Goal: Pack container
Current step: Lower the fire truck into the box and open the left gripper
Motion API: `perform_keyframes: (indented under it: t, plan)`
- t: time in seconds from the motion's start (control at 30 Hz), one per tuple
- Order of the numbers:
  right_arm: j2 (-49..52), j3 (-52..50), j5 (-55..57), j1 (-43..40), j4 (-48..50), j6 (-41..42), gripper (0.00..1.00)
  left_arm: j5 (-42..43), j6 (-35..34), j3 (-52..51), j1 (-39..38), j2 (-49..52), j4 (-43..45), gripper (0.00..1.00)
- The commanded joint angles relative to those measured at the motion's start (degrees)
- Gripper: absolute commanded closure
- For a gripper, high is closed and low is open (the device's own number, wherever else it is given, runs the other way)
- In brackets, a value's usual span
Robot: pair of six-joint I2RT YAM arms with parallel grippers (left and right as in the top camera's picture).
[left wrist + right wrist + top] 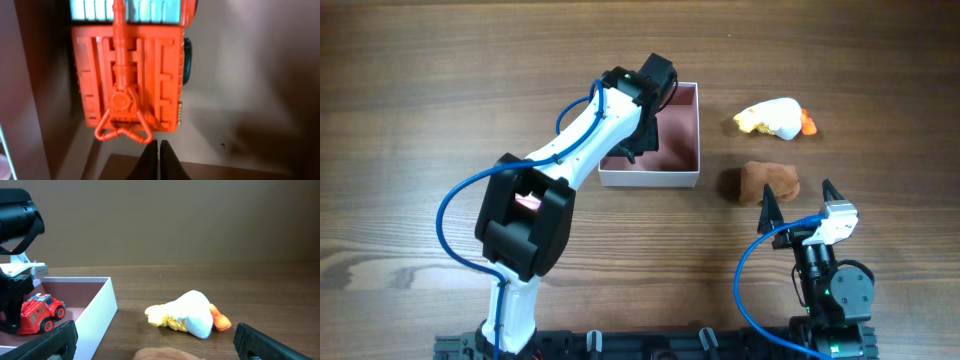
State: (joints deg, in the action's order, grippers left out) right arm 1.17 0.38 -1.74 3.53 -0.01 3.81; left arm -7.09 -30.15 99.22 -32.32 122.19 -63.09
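Observation:
The container (650, 178), a shallow white-walled box with a pink inside, sits at the table's middle. It also shows in the right wrist view (97, 312). A red toy truck (130, 75) stands on its floor and also shows in the right wrist view (40, 312). My left gripper (159, 145) is shut and empty, inside the box just off the truck's rear hook. In the overhead view (638, 140) it hides the truck. My right gripper (798, 203) is open, raised well higher than a brown plush (768, 183). A white and yellow plush duck (775, 117) lies beyond.
In the right wrist view the duck (192, 312) lies on the wood right of the box, and the brown plush (165, 355) shows at the bottom edge between my open fingers (157, 344). My left arm (580, 130) crosses the box's left side.

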Motion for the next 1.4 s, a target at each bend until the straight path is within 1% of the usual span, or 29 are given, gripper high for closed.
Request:
perform_keyframes:
  t: [0.0,0.3,0.37,0.6,0.77,0.83,1.03,1.1,1.13,1.27,1.37]
  plan:
    - [-0.37,-0.09,-0.94,-0.24,0.17,0.83,0.00,-0.94,-0.74,0.00,0.02,0.63,1.05,0.96]
    - [-0.37,-0.09,-0.94,-0.24,0.17,0.83,0.00,-4.44,-0.28,0.00,0.02,0.63,2.47,0.94]
    - [-0.37,-0.09,-0.94,-0.24,0.17,0.83,0.00,-6.58,-0.28,0.00,0.02,0.63,2.47,0.92]
    - [-0.37,-0.09,-0.94,-0.24,0.17,0.83,0.00,-8.74,-0.11,0.00,0.02,0.63,3.37,0.92]
    - [-0.37,-0.09,-0.94,-0.24,0.17,0.83,0.00,-9.09,-0.04,0.00,0.09,0.63,4.92,0.92]
    - [-0.37,-0.09,-0.94,-0.24,0.17,0.83,0.00,-9.07,1.29,0.00,0.24,0.63,5.51,0.93]
    - [-0.37,-0.09,-0.94,-0.24,0.15,0.83,0.00,-9.27,1.42,0.00,0.98,0.63,5.01,0.91]
    - [-0.37,-0.09,-0.94,-0.24,0.15,0.83,0.01,-8.28,1.42,0.00,0.96,0.63,4.15,0.94]
    - [-0.37,-0.09,-0.94,-0.24,0.17,0.81,0.00,-6.36,1.42,0.00,0.92,0.63,3.63,0.95]
    - [-0.37,-0.09,-0.94,-0.24,0.15,0.83,0.00,0.39,1.42,0.00,0.92,0.61,2.89,0.96]
    - [-0.37,-0.09,-0.94,-0.24,0.15,0.83,0.01,2.62,1.44,0.00,0.92,0.61,2.80,0.96]
